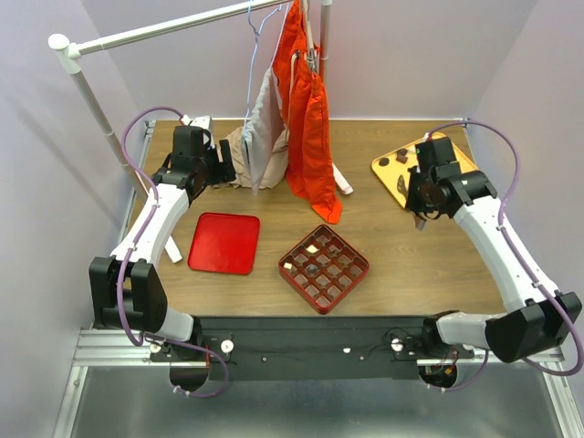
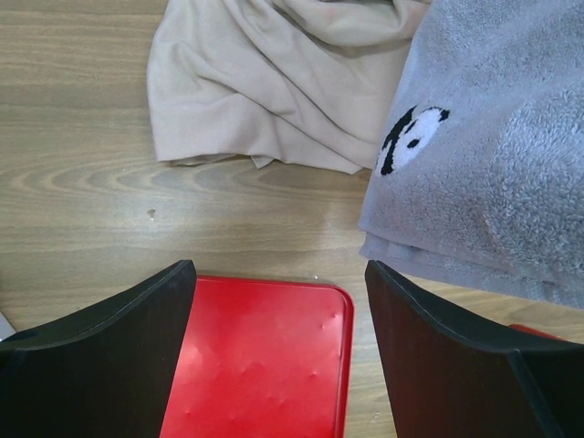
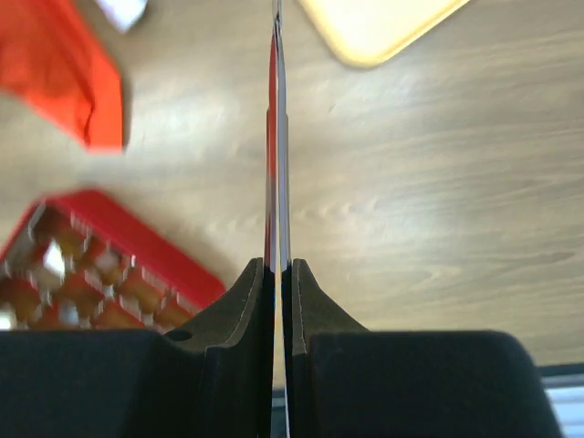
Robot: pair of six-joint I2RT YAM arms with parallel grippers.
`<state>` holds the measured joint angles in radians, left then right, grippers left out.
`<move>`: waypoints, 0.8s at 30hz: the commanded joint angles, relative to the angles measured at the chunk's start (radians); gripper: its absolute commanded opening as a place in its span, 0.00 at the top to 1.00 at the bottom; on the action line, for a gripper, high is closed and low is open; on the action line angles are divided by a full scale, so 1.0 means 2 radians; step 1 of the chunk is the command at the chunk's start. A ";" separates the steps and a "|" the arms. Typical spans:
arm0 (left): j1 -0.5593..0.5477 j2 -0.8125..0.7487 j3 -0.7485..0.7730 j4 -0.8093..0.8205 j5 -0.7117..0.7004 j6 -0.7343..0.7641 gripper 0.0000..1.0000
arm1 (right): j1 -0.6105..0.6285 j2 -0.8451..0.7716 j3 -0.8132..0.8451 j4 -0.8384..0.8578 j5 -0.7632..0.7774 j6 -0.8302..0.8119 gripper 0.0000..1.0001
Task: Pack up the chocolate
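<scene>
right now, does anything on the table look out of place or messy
Yes. A beige cloth lies crumpled at the back left, and an orange garment hanging from the rail reaches down to the tabletop. The red gridded box sits turned cornerwise to the near edge.

Noted red gridded box (image 3: 155, 251) blurred, cropped at left edge; could not resolve cell contents. Found yellow tray (image 3: 374, 27), up-right of box, cropped at top. Overhead: saw tray part-hidden behind right gripper (image 1: 420, 219); could not count chocolate (image 1: 313, 270) in box.
</scene>
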<state>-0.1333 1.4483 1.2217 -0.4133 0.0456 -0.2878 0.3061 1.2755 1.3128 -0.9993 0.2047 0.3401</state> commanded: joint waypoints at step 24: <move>0.001 -0.018 -0.003 -0.008 -0.009 0.017 0.15 | -0.142 0.208 0.003 0.282 -0.150 0.026 0.60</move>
<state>-0.1322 1.4212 1.2057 -0.4149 0.0380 -0.2546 0.0216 1.6577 1.2751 -0.4953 0.0158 0.4011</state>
